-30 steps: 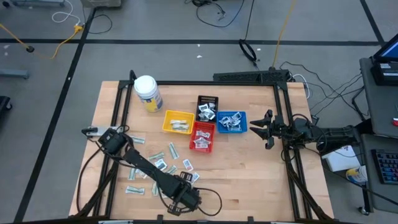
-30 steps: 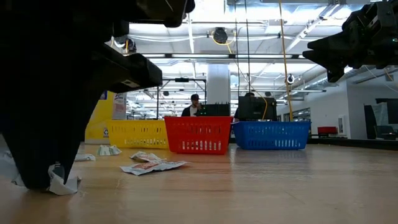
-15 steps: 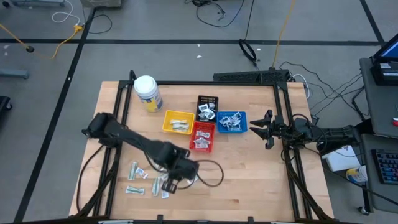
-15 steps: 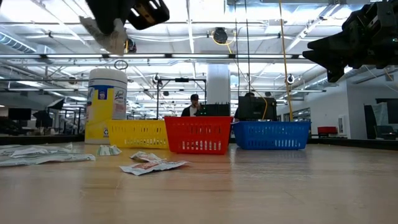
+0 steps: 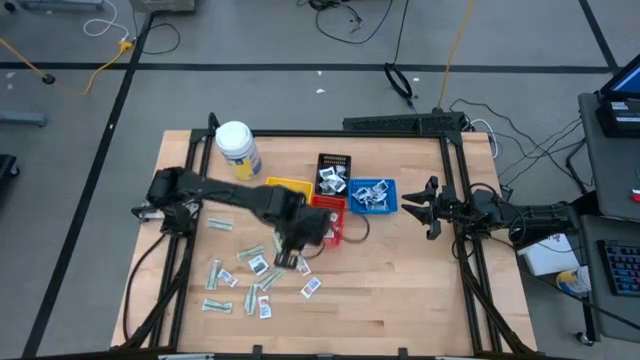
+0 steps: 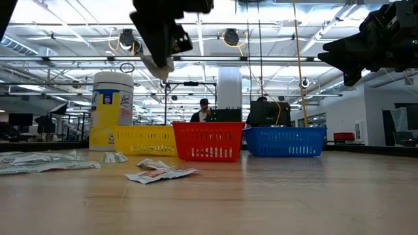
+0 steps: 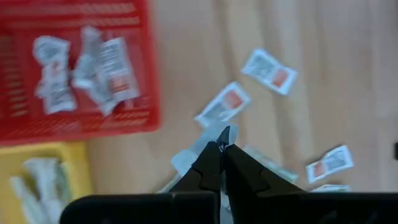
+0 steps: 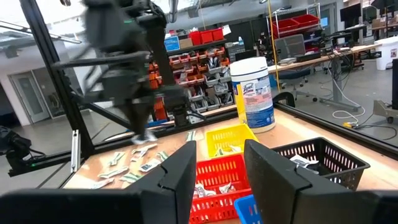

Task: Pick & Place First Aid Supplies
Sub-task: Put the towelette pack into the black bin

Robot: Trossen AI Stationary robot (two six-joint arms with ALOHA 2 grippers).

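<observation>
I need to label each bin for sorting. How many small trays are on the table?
4, clustered at mid-table: yellow tray nearest the white jar, red tray beside it, black tray behind the red, blue tray nearest the right arm. None looks hidden.

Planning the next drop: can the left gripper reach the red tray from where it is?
Probably yes. The left gripper, shut on a packet, hangs above the table just beside the red tray, with nothing between them.
</observation>
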